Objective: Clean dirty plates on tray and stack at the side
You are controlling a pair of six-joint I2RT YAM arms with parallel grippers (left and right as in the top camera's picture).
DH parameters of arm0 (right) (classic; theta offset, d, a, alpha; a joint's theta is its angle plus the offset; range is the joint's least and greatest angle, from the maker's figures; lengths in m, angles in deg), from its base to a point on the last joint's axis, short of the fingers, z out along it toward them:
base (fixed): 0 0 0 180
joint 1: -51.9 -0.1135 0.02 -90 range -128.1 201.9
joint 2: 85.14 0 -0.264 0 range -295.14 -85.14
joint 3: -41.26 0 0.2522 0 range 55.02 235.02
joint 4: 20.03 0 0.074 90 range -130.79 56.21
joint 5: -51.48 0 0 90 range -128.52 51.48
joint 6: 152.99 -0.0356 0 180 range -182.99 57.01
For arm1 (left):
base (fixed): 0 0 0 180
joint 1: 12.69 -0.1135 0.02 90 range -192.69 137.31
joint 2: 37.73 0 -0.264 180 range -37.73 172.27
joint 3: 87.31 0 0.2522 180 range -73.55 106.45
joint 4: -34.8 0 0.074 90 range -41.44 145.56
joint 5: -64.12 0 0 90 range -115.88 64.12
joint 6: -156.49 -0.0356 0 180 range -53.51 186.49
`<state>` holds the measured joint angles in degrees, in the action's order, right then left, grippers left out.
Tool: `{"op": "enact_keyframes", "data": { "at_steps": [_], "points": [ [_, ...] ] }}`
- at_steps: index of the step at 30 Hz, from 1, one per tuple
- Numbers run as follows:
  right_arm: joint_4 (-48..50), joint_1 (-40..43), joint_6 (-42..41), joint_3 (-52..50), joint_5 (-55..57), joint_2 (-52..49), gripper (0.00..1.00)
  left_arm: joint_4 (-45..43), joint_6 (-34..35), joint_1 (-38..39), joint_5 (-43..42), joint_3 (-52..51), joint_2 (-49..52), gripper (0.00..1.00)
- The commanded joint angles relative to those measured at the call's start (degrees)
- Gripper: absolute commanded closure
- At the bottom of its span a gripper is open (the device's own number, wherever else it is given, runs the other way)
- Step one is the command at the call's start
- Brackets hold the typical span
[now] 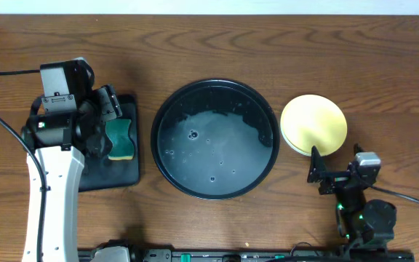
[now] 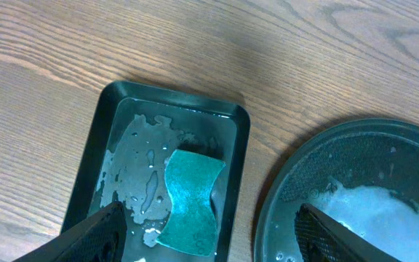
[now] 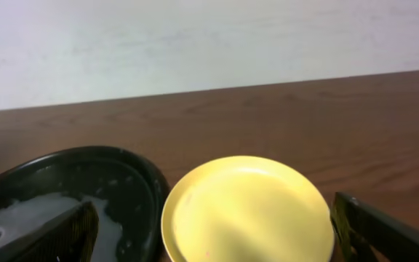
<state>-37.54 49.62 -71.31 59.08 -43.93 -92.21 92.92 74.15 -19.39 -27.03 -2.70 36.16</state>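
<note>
The large round black tray (image 1: pixel 215 138) sits mid-table with soapy water in it and no plates; it also shows in the left wrist view (image 2: pixel 355 196) and the right wrist view (image 3: pixel 64 196). A pale yellow plate (image 1: pixel 313 124) lies on the table right of the tray, on top of a stack; a paler rim shows beneath it. It also shows in the right wrist view (image 3: pixel 247 211). My right gripper (image 3: pixel 213 236) is open and empty, just in front of the plate. My left gripper (image 2: pixel 209 233) is open and empty above a green sponge (image 2: pixel 190 201).
The sponge (image 1: pixel 121 140) lies in a small black rectangular tray (image 1: pixel 115 171) left of the round tray, wet with water and foam. The left arm (image 1: pixel 53 189) stands over that tray. A pale wall lies beyond the table's far edge.
</note>
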Motion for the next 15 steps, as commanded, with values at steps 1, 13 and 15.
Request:
{"op": "enact_keyframes", "data": {
  "at_steps": [1, 13, 15],
  "points": [
    [0.8, 0.1, -1.5, -3.8, 0.1, 4.3, 0.01, 0.0, 0.1, -0.2, 0.1, 0.2, 0.2, 0.25],
    [-0.1, -1.0, -1.5, -3.7, 1.3, 6.8, 0.01, 0.0, 0.1, -0.2, 0.1, 0.2, 0.2, 0.25],
    [-0.1, -1.0, -1.5, -3.7, 1.3, 6.8, 0.01, 0.0, 0.1, -0.2, 0.1, 0.2, 0.2, 0.25]
  ]
}}
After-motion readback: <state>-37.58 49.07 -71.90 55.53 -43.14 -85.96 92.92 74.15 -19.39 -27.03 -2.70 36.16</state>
